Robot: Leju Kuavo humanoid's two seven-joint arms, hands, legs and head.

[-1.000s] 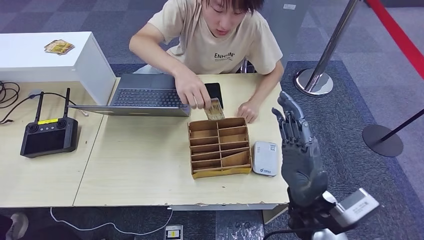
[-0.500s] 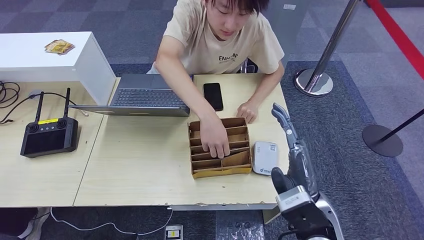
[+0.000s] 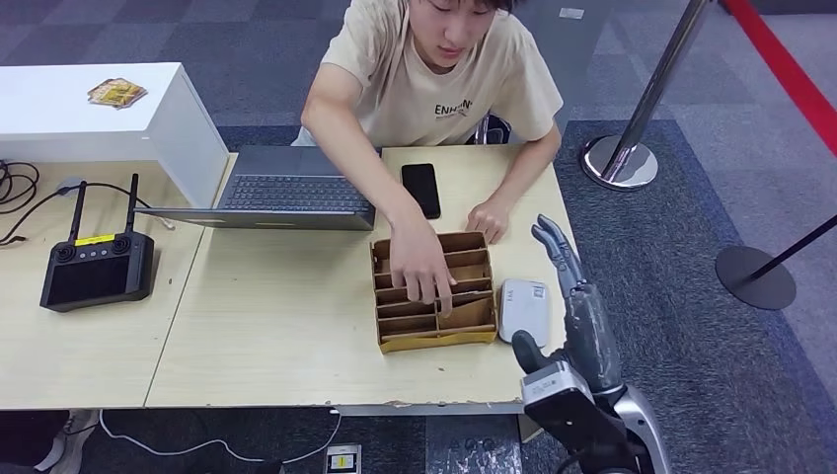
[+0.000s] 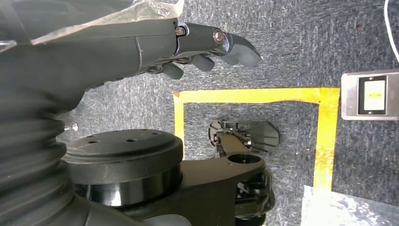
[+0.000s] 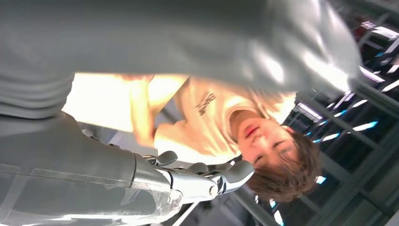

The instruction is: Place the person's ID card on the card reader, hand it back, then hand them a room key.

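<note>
Two benches meet edge to edge, and the nearer, pale wooden bench (image 3: 276,326) carries everything that matters, so the cardboard organizer (image 3: 434,291) on it serves as landmark. Behind the organizer a person (image 3: 434,79) leans over the bench, one hand (image 3: 422,267) reaching into the organizer's compartments and the other resting just behind its far right corner. Beyond the organizer's far left corner lies an open laptop (image 3: 286,188), and a black phone (image 3: 421,188) lies beside that. Well to the organizer's left sits a black controller (image 3: 97,269) with two antennas. Just right of the organizer, almost touching it, lies the white card reader (image 3: 523,311). The right robot hand (image 3: 577,306) is raised just right of the reader, fingers extended and apart, holding nothing. The left robot hand (image 4: 207,44) hangs over the carpet, fingers extended, empty. No ID card is visible; whether one lies under the person's hand I cannot tell. The risk, as I judge it, is collision: the robot hand moving toward the reader could strike the person's arm or nudge the reader.
</note>
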